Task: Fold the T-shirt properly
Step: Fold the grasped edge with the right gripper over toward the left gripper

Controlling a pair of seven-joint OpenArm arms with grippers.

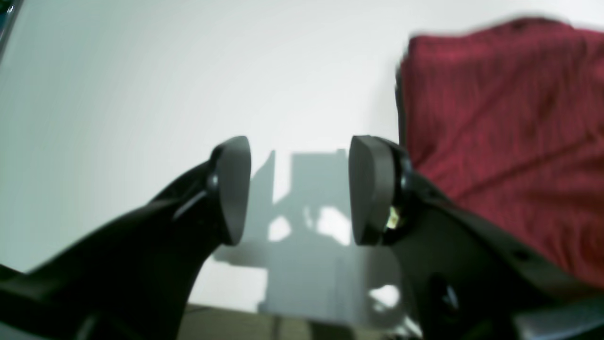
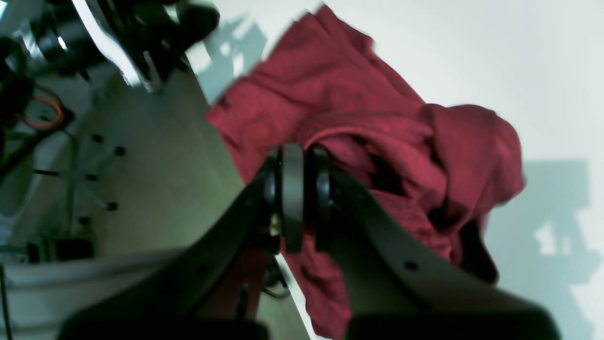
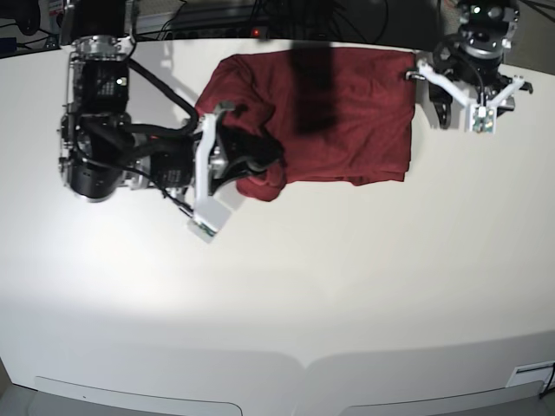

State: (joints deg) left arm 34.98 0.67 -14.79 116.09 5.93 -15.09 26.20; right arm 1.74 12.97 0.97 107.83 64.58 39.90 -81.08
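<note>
White bench (image 3: pixel 286 286) lies bare toward its near edge. Your right gripper (image 3: pixel 260 160) pinches its fingers on the T-shirt's (image 3: pixel 347 113) bunched left edge. The shirt lies at the far edge; beyond its right edge, left gripper (image 3: pixel 460 108) fingers gape, holding nothing.

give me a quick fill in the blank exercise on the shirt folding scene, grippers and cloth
1. The right gripper is ____ on a bunched fold of the T-shirt.
2. The left gripper has its jaws ____, with nothing between them.
3. In the base view, the left gripper sits beside the shirt's ____ edge, over the bare white table.
4. The colour of the shirt is dark ____.

Missing words: shut; open; right; red
</note>
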